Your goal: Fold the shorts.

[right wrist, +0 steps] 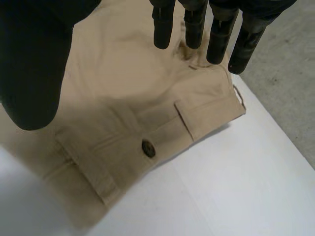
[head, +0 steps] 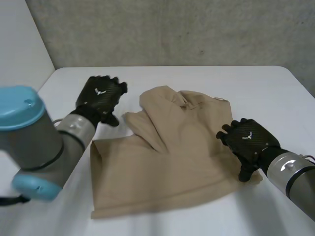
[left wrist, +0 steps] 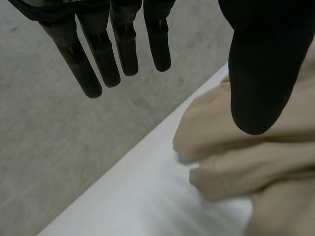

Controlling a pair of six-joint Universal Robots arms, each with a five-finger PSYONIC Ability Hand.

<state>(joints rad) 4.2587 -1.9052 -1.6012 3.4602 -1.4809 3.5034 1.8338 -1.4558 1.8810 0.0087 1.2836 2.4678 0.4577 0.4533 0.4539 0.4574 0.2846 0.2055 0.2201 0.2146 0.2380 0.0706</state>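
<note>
The right hand (head: pixel 248 140) sits at the waistband end of the shorts (head: pixel 162 167), fingers straight and spread from the thumb, holding nothing. Seen from its wrist, the waistband (right wrist: pixel 162 132) and its button (right wrist: pixel 148 148) lie just under the palm. The left hand (head: pixel 101 98) hovers off the shorts' opposite, leg-side end near their far corner, also wide and empty, and apart from the cloth.

The tan shorts lie mid-desk, their long axis running from one hand toward the other, with the waistband at the right hand. The near part lies flat. The far part is bunched into a rumpled fold (head: pixel 162 98) that is just beside the left hand's thumb. I judge the left hand is better placed to take that bunched part, the right to pin or lift the waistband.

The white desk (head: pixel 246 88) is bare around the shorts, with room on every side, and a grey wall (head: pixel 172 29) stands beyond them.
</note>
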